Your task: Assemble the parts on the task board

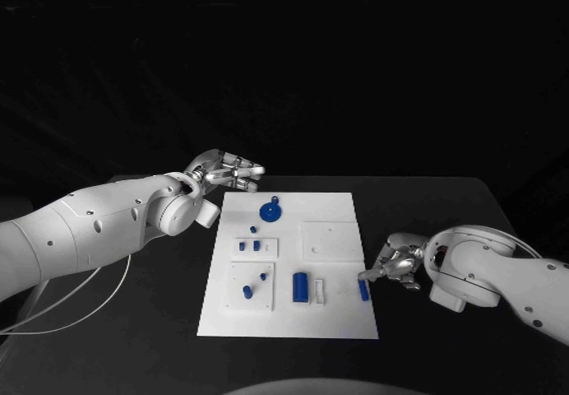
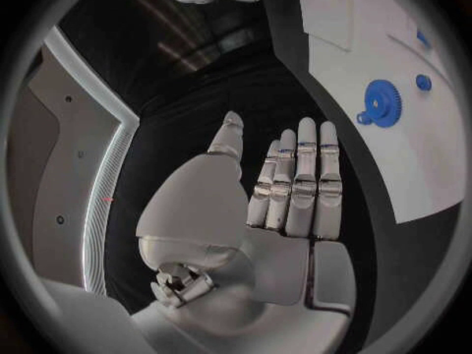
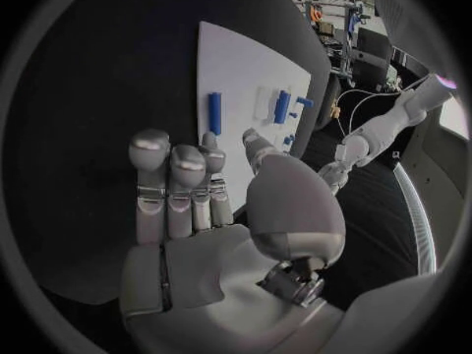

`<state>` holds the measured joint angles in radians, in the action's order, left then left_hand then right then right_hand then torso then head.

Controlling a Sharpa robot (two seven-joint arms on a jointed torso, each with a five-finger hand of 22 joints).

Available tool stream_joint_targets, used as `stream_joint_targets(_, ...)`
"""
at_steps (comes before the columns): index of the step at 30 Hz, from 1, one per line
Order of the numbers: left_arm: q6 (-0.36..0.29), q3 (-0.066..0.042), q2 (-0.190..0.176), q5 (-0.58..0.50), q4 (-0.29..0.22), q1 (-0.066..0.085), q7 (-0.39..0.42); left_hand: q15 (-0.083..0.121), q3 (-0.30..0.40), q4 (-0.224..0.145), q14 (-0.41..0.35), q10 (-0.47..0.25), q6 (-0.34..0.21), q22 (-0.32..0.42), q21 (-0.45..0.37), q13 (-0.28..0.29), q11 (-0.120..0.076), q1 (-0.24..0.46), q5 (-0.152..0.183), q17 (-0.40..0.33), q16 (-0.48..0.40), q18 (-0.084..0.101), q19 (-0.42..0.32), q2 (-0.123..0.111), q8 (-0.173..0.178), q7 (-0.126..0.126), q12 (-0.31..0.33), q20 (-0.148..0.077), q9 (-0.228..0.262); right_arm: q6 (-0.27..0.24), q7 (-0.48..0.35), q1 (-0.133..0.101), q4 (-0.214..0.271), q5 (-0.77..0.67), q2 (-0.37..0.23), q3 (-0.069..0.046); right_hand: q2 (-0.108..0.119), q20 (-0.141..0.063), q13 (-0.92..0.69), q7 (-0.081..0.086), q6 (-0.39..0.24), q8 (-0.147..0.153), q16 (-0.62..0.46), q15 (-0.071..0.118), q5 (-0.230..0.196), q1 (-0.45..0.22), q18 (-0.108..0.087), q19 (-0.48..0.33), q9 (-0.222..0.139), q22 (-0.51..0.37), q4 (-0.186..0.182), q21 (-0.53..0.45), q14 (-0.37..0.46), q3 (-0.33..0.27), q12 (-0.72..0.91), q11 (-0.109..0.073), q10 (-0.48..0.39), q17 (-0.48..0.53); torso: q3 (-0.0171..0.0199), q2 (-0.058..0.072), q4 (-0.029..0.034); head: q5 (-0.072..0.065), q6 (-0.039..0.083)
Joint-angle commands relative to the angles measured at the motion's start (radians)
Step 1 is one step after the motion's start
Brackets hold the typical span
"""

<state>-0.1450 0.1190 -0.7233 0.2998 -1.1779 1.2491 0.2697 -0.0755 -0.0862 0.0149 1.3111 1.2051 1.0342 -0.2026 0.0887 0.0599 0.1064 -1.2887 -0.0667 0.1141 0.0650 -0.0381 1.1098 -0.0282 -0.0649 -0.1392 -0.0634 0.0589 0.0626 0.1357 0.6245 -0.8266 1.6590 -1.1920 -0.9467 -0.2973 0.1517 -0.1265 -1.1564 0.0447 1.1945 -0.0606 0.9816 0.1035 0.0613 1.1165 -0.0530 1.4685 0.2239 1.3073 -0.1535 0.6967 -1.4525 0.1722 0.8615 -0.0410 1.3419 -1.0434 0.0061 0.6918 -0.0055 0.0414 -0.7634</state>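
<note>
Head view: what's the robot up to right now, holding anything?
Neither hand holds a part. The left hand hovers open off the far left corner of the task board, close to the blue gear. The right hand sits at the board's right edge beside a small blue bar, fingers curled, not gripping. The other blue parts, including a larger block, lie on the board.

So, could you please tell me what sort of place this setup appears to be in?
Probably a robotics lab or test bench: a black table holds a white task board with small blue parts, and cluttered equipment shelves stand behind.
</note>
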Motion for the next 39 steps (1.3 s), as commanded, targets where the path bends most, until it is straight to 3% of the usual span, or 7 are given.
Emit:
stream_joint_targets(1,0.011,0.000,0.001,0.002,-0.003,0.000,0.011,0.002,-0.002,0.001,0.000,-0.005,-0.001,0.001,0.006,0.001,-0.002,0.001,-0.002,0.001,-0.002,0.008,0.004,0.008,0.000,0.002,0.003,-0.002,0.001,0.068,0.042,0.009,0.002,-0.065,0.003,0.001,0.013,0.006,0.002,0.003,-0.006,-0.003,-0.003,-0.005,-0.008,-0.003,-0.013,0.051,-0.002,0.049,-0.031,-0.006,0.001,-0.009,-0.005,0.002,-0.003,0.000,-0.0009,0.000,0.0027,-0.003,0.000)
stream_joint_targets(16,0.014,0.000,-0.003,0.002,-0.006,0.000,0.010,0.002,-0.003,0.002,-0.001,-0.004,-0.001,0.003,0.007,0.001,-0.002,0.002,-0.001,0.001,-0.002,0.008,0.003,0.007,0.000,0.002,0.003,-0.002,0.001,0.021,0.061,0.030,-0.024,-0.112,0.034,0.028,0.006,0.003,0.008,-0.004,0.022,-0.004,-0.002,-0.002,-0.009,0.016,-0.009,0.052,0.005,0.052,-0.021,0.000,-0.001,-0.001,-0.006,-0.003,0.005,-0.008,-0.0010,0.001,0.0024,0.000,-0.002)
stream_joint_targets(22,0.015,0.000,-0.003,0.002,-0.006,0.000,0.009,0.002,-0.003,0.003,-0.001,-0.004,-0.001,0.003,0.007,0.001,-0.002,0.003,0.000,0.001,-0.002,0.008,0.003,0.008,0.000,0.002,0.003,-0.001,0.001,0.000,0.066,0.033,-0.040,-0.123,0.049,0.034,-0.036,0.002,0.007,-0.010,0.038,-0.003,-0.002,0.000,-0.009,0.021,-0.007,0.052,0.015,0.053,0.046,0.005,-0.002,0.010,-0.002,-0.007,0.008,-0.010,-0.0012,0.000,0.0021,0.002,-0.001)
stream_joint_targets(26,0.016,0.000,-0.003,0.002,-0.005,0.000,0.008,0.002,-0.003,0.003,-0.001,-0.004,-0.001,0.003,0.007,0.001,-0.002,0.003,0.000,0.001,-0.002,0.008,0.003,0.008,0.000,0.002,0.003,-0.001,0.001,-0.008,0.067,0.035,-0.049,-0.125,0.058,0.039,-0.029,-0.001,0.006,-0.013,0.043,-0.004,-0.001,0.001,-0.011,0.011,-0.004,0.053,0.015,0.053,0.063,0.007,-0.003,0.065,-0.002,-0.009,0.010,-0.013,-0.0007,0.001,0.0015,0.004,-0.003)
stream_joint_targets(32,0.017,0.000,-0.005,0.002,-0.004,0.000,0.007,0.002,-0.003,0.004,-0.001,-0.004,-0.001,0.004,0.007,0.001,-0.002,0.004,0.000,0.001,-0.002,0.008,0.003,0.009,0.000,0.002,0.003,-0.001,0.001,-0.024,0.066,0.036,-0.060,-0.121,0.067,0.044,-0.058,-0.002,0.003,-0.019,0.044,-0.003,-0.001,0.003,-0.008,0.033,-0.003,0.053,0.014,0.054,0.114,0.010,-0.003,0.138,0.000,-0.014,0.010,-0.014,-0.0006,0.000,0.0016,0.005,-0.004)
stream_joint_targets(36,0.018,0.000,-0.006,0.002,-0.004,0.000,0.005,0.002,-0.003,0.004,-0.001,-0.004,-0.001,0.004,0.007,0.001,-0.002,0.004,0.000,0.001,-0.002,0.008,0.003,0.009,0.000,0.002,0.003,-0.001,0.001,-0.037,0.060,0.036,-0.064,-0.106,0.067,0.045,-0.091,-0.004,0.000,-0.021,0.041,-0.004,-0.002,0.005,0.171,0.026,-0.001,0.052,0.018,0.054,0.240,0.011,-0.003,0.202,0.003,-0.015,0.007,-0.011,-0.0008,0.000,0.0011,0.005,-0.005)
stream_joint_targets(39,0.020,0.000,-0.007,0.002,-0.004,0.000,0.004,0.002,-0.003,0.007,-0.002,-0.005,-0.002,0.004,0.008,0.001,-0.002,0.006,0.004,0.001,-0.002,0.008,0.003,0.012,0.000,0.002,0.003,-0.001,0.001,-0.048,0.052,0.036,-0.066,-0.090,0.065,0.045,-0.105,-0.003,-0.002,-0.017,0.045,-0.005,-0.002,0.005,0.222,0.013,0.000,0.052,0.030,0.055,0.299,0.013,-0.003,0.243,0.006,-0.016,0.007,-0.010,-0.0008,0.000,0.0012,0.006,-0.005)
